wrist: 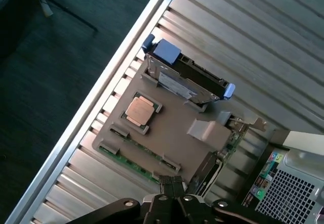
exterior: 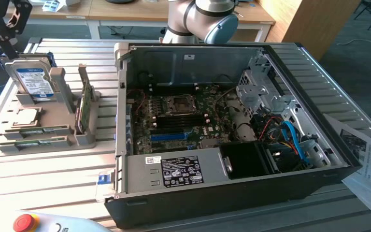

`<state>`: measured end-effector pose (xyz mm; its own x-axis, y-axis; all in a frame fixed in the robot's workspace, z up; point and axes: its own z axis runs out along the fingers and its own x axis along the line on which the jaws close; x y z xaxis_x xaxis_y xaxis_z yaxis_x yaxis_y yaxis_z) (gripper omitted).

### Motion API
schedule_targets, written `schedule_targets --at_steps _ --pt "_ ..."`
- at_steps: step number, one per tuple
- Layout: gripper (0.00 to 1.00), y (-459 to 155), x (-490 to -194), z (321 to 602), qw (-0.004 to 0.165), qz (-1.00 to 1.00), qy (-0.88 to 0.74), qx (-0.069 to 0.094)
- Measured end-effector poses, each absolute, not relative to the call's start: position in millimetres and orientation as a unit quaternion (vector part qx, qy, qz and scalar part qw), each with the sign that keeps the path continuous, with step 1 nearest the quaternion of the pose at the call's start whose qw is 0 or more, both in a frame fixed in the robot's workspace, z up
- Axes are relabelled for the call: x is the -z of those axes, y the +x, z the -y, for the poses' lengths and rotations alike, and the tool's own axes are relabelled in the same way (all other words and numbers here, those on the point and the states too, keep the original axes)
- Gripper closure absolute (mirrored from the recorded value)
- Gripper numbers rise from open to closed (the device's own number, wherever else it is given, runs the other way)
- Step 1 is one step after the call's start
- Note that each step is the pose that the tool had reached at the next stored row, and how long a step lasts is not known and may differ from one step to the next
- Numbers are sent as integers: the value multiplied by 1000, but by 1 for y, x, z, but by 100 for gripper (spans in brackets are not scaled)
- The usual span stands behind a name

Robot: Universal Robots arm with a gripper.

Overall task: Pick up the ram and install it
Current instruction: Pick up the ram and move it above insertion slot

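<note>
Grey holder [exterior: 60, 121] at the exterior view's left carries the ram [exterior: 34, 131], seated in a front slot just beside the processor [exterior: 25, 117]. Jaws hang above the hard drive [exterior: 31, 79], pressed together, holding nothing. Risk, as judged: a skewed descent could strike the drive or holder. Open computer case [exterior: 172, 63] stands to the right. Its power supply label [exterior: 182, 171] and the drive's blue-white label cannot be read.

ram [wrist: 132, 162] — mostly sunk in holder [wrist: 172, 138] | fingers [wrist: 167, 186] — partly cut off at edge
</note>
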<state>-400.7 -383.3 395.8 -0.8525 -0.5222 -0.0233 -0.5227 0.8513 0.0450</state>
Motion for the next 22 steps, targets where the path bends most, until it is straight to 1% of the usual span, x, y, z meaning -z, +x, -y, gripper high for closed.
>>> schedule_targets --at_steps 22 --pt "90 -401 -396 383 2 -924 -381 -25"
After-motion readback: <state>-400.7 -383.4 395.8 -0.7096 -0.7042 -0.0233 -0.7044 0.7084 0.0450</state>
